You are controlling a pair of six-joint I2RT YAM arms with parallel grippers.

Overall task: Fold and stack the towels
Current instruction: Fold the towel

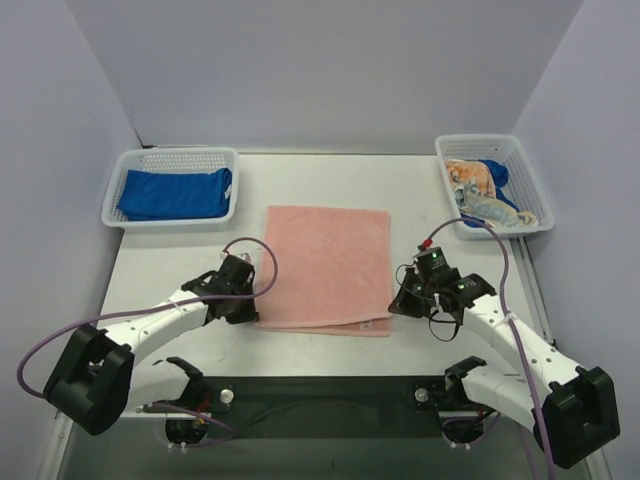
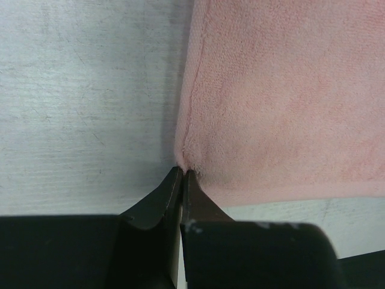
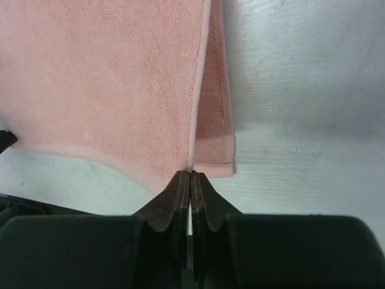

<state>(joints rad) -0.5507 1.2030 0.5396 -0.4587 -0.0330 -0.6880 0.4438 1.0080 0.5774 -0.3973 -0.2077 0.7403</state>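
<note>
The white surface [image 1: 170,255] carries the salmon-pink towel [image 1: 325,262] at its middle. It lies flat and doubled and looks near square from above. We judge its long axis runs 12 to 6, with the near edge toward the arms. A blue towel [image 1: 172,193] lies folded in the left basket [image 1: 175,153] at 10 o'clock, and crumpled towels [image 1: 485,190] fill the right basket [image 1: 480,141] at 2. The left jaws are clenched on the pink towel's 7 o'clock corner, the right jaws on its 5 o'clock corner. The left bite takes only the very tip, so it could slip on lifting. The right seems to catch the upper layer alone, so the fold could skew.
</note>
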